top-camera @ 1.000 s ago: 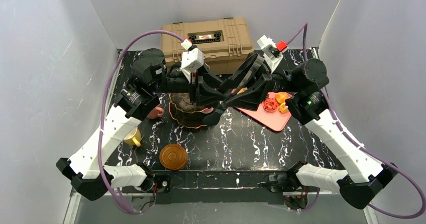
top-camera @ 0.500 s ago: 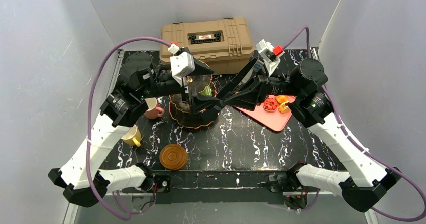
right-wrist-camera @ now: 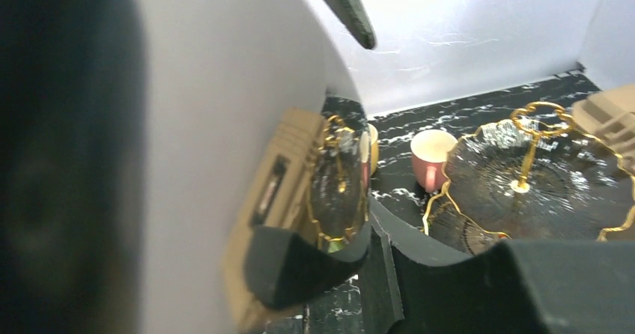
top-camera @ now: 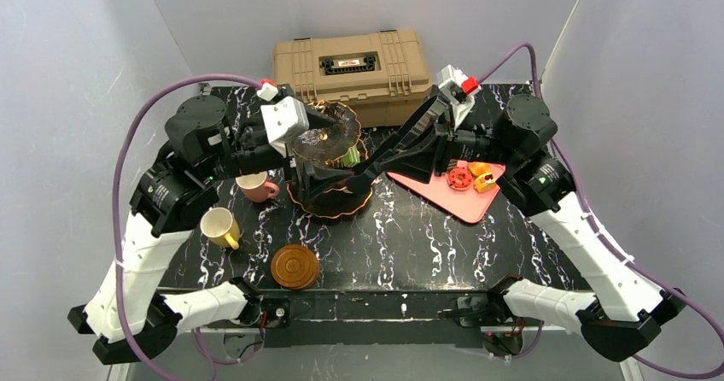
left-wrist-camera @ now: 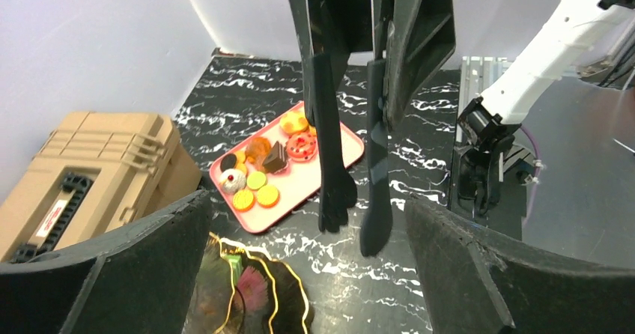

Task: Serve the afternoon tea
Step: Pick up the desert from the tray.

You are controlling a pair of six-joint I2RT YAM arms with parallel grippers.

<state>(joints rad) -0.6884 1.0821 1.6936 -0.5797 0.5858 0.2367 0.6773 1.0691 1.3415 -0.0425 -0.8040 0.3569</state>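
The three-tier stand (top-camera: 333, 206) stands mid-bench (top-camera: 410, 244) bearing just a green pastry (top-camera: 348, 155) and a pink one, the other pastries on the pink tray (top-camera: 465, 206), cups unserved, so serving looks barely begun; left claw (top-camera: 341, 150) released above it, right claw (left-wrist-camera: 355, 231) half-parted, grasping black-tipped tongs.

No words or numbers can be read anywhere; the tan toolbox (top-camera: 352, 67) at the top middle of the frame has a small red and white label (top-camera: 348, 61) on its lid, next to the black handle; the print on it is too small to make out; in the left wrist view the same label shows at the lower left of the frame as a white strip with a bit of red; it is blurry there too.
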